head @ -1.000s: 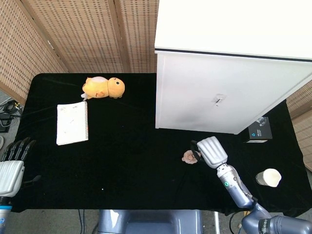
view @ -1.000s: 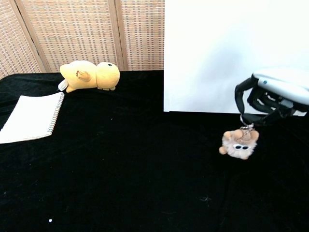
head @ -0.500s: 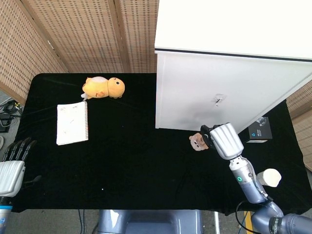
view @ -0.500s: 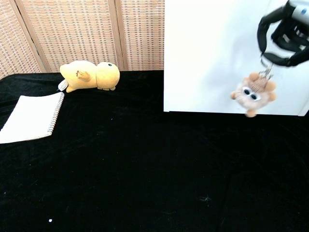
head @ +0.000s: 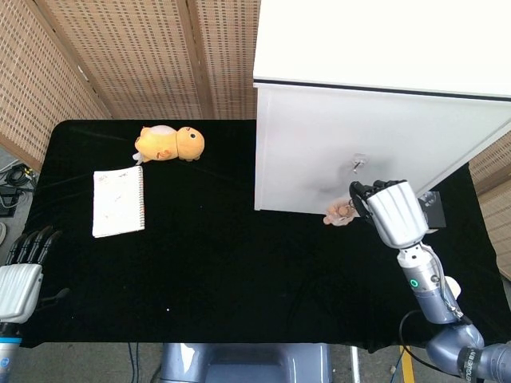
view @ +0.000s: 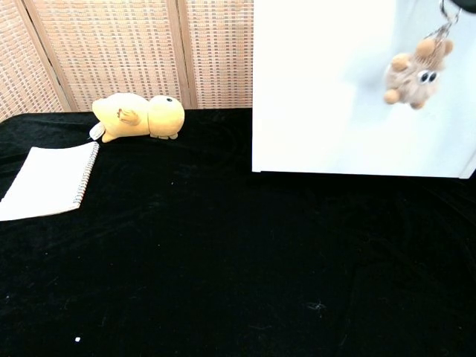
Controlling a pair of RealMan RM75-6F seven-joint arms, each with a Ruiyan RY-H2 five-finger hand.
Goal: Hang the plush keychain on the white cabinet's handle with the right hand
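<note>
I note a white cabinet (head: 375, 112), black tablecloth (head: 215, 263), tan keychain (view: 413, 73), orange toy (head: 170, 144), white notebook (head: 118, 201).

Plush keychain (view: 413, 71) hangs before the cabinet (head: 359, 152) — notebook (head: 118, 202) and toy (head: 170, 144) far left.

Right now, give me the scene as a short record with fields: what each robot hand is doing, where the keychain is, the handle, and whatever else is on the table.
right robot hand: raised in front of the white cabinet, holding the plush keychain by its ring
plush keychain: dangling clear of the table, not yet on the handle
handle: small, on the cabinet front, just above the hand in the head view
left robot hand: at the table's left edge, holding nothing
other items: orange plush toy, spiral notebook, black box
</note>
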